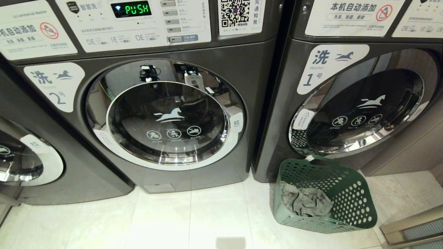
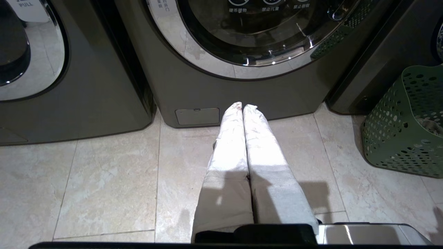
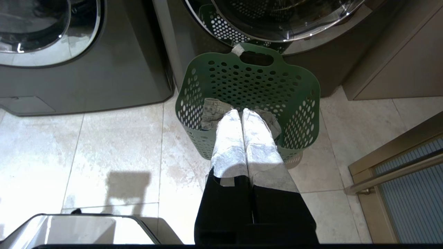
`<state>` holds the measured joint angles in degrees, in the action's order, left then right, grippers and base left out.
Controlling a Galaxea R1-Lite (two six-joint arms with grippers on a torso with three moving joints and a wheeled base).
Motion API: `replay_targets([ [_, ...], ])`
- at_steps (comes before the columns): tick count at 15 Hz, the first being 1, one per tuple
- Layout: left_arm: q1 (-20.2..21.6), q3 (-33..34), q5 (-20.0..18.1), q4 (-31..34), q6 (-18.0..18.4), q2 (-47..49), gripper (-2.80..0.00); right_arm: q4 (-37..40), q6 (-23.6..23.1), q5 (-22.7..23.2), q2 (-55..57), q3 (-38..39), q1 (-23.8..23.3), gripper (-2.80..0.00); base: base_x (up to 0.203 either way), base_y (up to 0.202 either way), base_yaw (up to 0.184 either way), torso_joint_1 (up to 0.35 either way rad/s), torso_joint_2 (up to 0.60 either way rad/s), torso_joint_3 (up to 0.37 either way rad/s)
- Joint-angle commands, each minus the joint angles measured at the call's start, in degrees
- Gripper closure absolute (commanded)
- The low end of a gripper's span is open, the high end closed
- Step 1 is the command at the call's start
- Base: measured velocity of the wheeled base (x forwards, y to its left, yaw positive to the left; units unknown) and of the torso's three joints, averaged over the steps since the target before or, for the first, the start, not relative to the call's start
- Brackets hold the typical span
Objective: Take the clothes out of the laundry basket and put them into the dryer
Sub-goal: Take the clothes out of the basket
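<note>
From the head view, the laundry basket [image 1: 325,195] stands on the tiled floor [image 1: 193,218] against the foot of the grey stack marked 1 [image 1: 277,114], with the clothes [image 1: 303,202] crumpled inside it. To its left the machine marked 2 [image 1: 155,103] has its round glass door [image 1: 168,117] closed, and neither arm shows here. In the left wrist view, the left hand [image 2: 243,105] hangs clenched and empty above the floor before that machine's base, the basket off to one side. In the right wrist view, the right hand [image 3: 241,111] is clenched, holding nothing, held back short of the basket and pointing forward toward it.
</note>
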<state>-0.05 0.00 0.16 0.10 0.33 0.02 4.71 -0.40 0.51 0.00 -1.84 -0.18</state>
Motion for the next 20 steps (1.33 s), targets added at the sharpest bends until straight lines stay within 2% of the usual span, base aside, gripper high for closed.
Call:
replay_targets([
  [1,0.0,0.0,0.0,0.0,0.0,0.0,0.00,0.0,0.0,0.0,0.1,0.0,0.0,0.00,0.000,0.000,0.000,0.004,0.00,-0.203],
  [8,0.0,0.0,-0.1,0.2,0.7,0.0,0.00,-0.1,0.0,0.0,0.1,0.0,0.0,0.00,0.000,0.000,0.000,0.003,0.00,-0.066],
  [12,0.0,0.0,-0.5,0.3,3.6,0.0,0.00,0.0,-0.3,-0.1,0.1,0.0,0.0,0.00,0.167,0.000,0.001,0.006,0.01,0.003],
  [15,0.0,0.0,-0.6,0.3,3.6,0.0,0.00,-0.1,-0.4,-0.1,0.1,0.0,0.0,0.00,0.156,0.000,0.002,0.009,0.00,-0.003],
  [20,0.0,0.0,-0.2,0.4,3.3,0.0,0.00,0.0,-0.5,-0.1,0.1,-0.1,0.0,0.00,0.000,0.000,0.000,0.002,0.00,-0.062],
])
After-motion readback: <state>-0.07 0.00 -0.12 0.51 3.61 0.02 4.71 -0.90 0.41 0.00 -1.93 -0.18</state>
